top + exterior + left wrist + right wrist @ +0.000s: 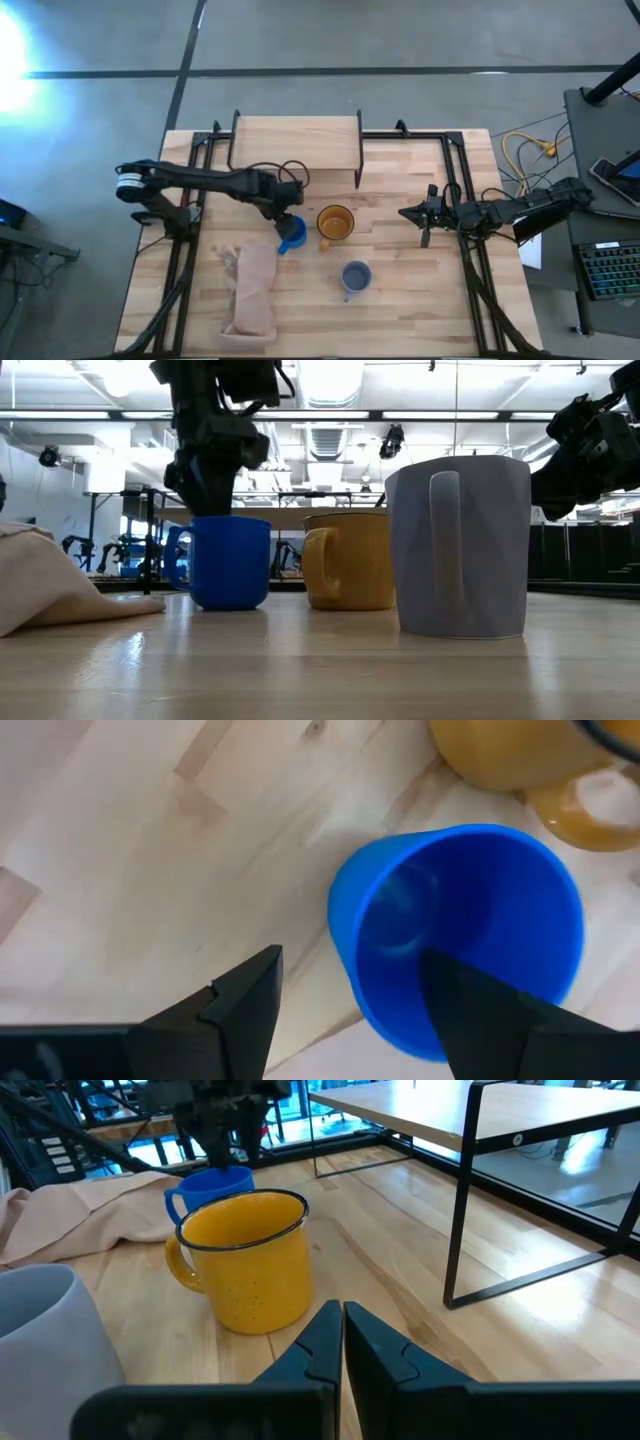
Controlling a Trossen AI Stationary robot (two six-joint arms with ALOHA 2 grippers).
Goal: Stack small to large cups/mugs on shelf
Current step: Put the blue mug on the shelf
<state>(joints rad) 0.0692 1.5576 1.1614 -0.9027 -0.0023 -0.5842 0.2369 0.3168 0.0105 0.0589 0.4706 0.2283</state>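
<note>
- Blue mug upright on the bench, beside the yellow mug; grey mug nearer the front.
- Left tool spread, one finger inside the blue rim, one outside: I judge a rim pinch, not yet closed.
- Right tool pressed together, waiting at the right.
- Shelf bare at the back.
</note>
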